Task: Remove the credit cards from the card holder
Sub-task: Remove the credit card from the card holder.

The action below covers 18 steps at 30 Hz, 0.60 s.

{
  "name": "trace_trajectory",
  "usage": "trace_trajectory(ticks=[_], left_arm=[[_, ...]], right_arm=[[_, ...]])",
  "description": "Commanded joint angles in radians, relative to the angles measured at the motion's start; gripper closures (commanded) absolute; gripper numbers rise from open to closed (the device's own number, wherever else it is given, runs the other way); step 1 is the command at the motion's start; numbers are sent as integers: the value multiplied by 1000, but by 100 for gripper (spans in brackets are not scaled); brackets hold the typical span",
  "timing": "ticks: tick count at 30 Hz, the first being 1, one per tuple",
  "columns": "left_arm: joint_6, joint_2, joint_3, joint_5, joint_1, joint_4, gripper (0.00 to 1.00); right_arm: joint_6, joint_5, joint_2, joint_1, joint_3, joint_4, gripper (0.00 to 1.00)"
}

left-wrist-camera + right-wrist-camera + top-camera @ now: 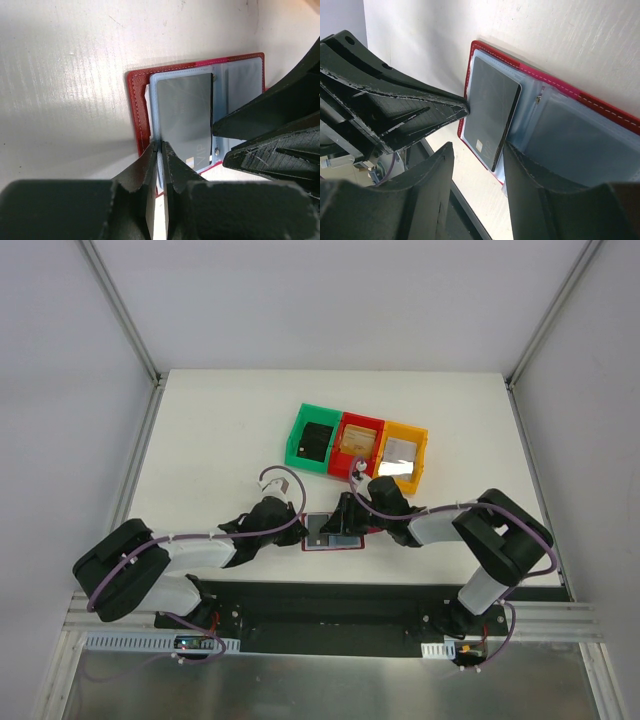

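The grey card (185, 115) marked VIP is thin, stiff, light and slick. It will likely slide rather than lift, so the place to take it is a free short edge or corner, pinched across its thickness and drawn along the pocket mouth. The card holder (137, 110) is soft and floppy, with clear blue-grey sleeves. It would probably drag along with the card unless something pins it.

The holder lies open and flat on the white table (75, 75) between the two grippers, at 6 o'clock from the row of green bin (300, 430), red bin (361, 421) and orange bin (408, 429), each of which has a card in it. The grey card lies on the holder's left-hand leaf. How far it sits inside the sleeve I cannot tell.

The left gripper (159, 149) comes in low from 9 o'clock, forearm stretched along the table. Its fingers are drawn almost together, their tips at the near edge of that leaf and seemingly nipping the sleeve there to anchor it.

The right gripper (477, 150) reaches in from 3 o'clock, wrist angled down. Its fingers stand apart and hold nothing, and the card's near corner lies in the gap between them.
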Motion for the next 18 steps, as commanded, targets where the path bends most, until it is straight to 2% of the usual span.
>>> trace_trajectory(ticks=[1,18], left_arm=[[16,23,15,-11,9,-15,96],[11,48,10,-9,9,-25,99]], right_arm=[[16,-17,12,-2,0,69,54],[15,-4,23,-15,-11,79,54]])
